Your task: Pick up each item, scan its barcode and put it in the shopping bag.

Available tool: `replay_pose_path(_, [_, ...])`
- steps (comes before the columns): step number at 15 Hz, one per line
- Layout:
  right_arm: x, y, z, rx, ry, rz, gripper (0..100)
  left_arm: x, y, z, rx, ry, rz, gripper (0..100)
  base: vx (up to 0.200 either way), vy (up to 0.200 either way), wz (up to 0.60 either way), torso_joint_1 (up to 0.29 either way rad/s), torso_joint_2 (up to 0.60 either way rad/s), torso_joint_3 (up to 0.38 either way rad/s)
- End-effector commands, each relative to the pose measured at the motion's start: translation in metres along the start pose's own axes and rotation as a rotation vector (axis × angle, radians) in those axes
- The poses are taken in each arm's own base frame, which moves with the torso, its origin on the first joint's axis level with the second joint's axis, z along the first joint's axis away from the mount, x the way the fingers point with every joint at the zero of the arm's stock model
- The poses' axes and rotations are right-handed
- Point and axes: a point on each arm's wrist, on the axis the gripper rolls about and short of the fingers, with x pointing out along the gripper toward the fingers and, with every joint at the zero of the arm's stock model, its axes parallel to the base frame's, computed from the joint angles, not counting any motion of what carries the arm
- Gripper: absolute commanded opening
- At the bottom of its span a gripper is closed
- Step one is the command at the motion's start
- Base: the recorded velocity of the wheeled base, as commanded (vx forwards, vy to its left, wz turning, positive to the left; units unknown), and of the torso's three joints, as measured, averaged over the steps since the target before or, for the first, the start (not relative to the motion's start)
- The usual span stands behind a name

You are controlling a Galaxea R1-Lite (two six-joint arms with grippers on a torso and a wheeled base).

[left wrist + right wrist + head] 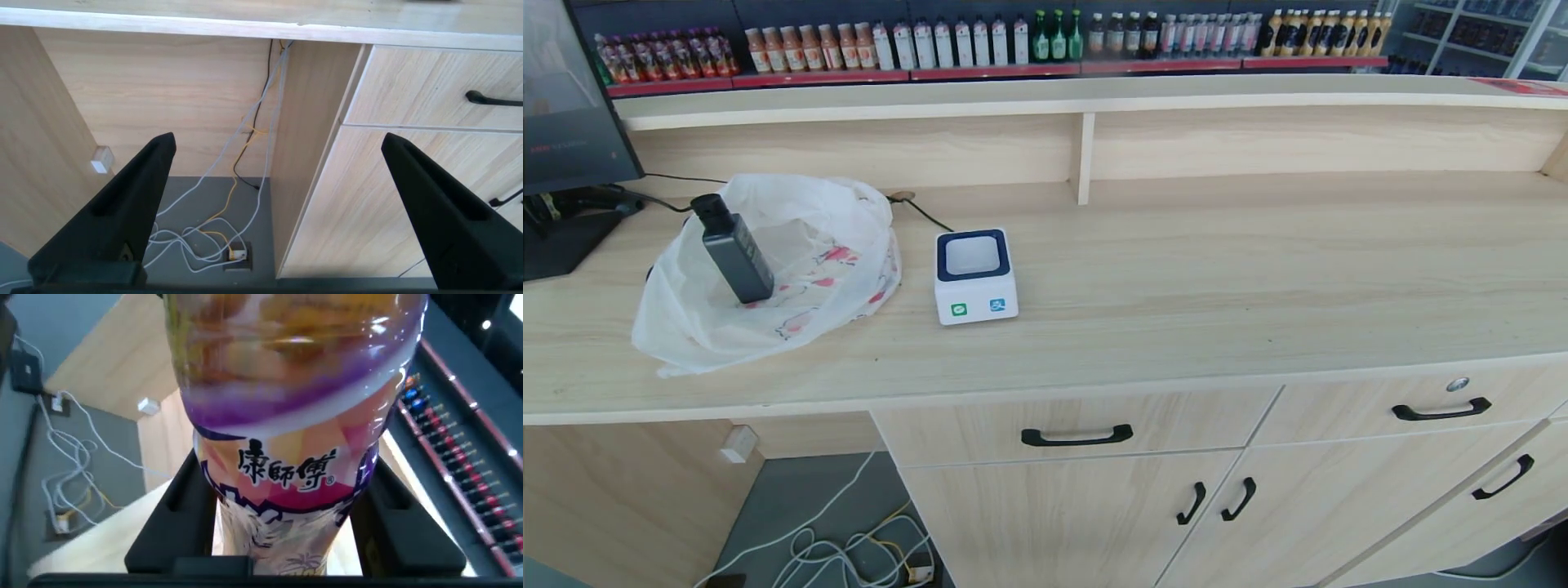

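at the counter's left end, the shopping bag lies slumped with its mouth open: thin, crinkled white film with red print. a dark bottle stands tilted inside it, with a flat-sided body and a black cap. just beside the bag, on its right, sits the scanner: a rigid white cube with rounded corners and a dark-framed glossy window facing straight up. the counter is flat, matte, pale wood-grain laminate.

left gripper: fingers spread wide, nothing between them. it sits below the counter edge, facing the cable recess beside the drawers.

right gripper: clamped on the drink bottle, pressing its labelled waist from both sides. the bottle is smooth clear plastic, round in section, with a purple-and-pink wrap label and orange contents. its long axis runs out from the wrist, across the grip line.

judgement: scanning falls to the right arm. the barcode probably must be turned down over the upward window. the bag lies left of the scanner. the smooth label may slip under a light grip.
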Motion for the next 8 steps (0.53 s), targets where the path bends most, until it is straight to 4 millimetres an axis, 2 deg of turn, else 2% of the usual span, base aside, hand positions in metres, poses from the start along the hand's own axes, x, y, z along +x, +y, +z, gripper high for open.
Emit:
replay_pose_path(1, [0.001,-0.003,-0.008,-0.122,0.036,-0.01,0,0.0,0.0,0.0,0.0,-0.001,0.0,100,0.0,0.0,0.0,0.0,0.0,0.0])
replay_pose_path(5, [-0.005,0.007,-0.019,-0.257,0.069,0.047,0,0.0,0.0,0.0,0.0,-0.001,0.0,100,0.0,0.0,0.0,0.0,0.0,0.0])
replay_pose_path(8, [-0.005,0.005,-0.019,-0.361,0.068,0.044,0,0.0,0.0,0.0,0.0,0.001,0.0,100,0.0,0.0,0.0,0.0,0.0,0.0])
